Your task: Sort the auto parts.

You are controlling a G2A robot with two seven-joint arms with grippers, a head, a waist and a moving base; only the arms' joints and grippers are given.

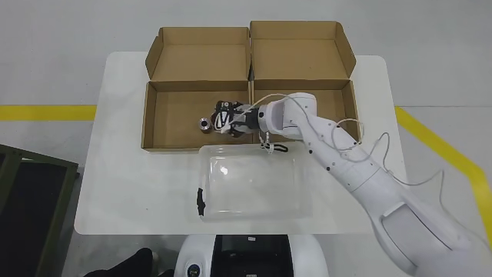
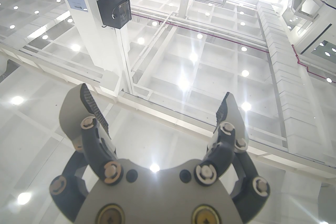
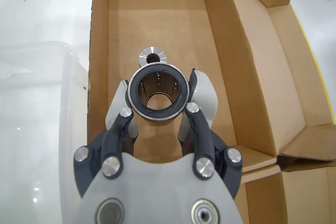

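My right gripper (image 3: 159, 89) (image 1: 224, 118) hangs over the left cardboard box (image 1: 163, 127) (image 3: 236, 57), shut on a black-rimmed linear bearing (image 3: 159, 93) (image 1: 224, 117) whose open end faces the wrist camera. On the box floor just beyond it lies a small silver metal bushing (image 3: 153, 56) (image 1: 204, 124) with a centre hole. My left gripper (image 2: 157, 104) points up at the hall ceiling, open, with nothing between its fingers.
A second open cardboard box (image 1: 338, 100) stands beside the first on the right. A clear plastic bin (image 1: 296, 200) (image 3: 39, 93) sits in front of both, near the table's front edge. The white table (image 1: 115, 161) has free room at its left side.
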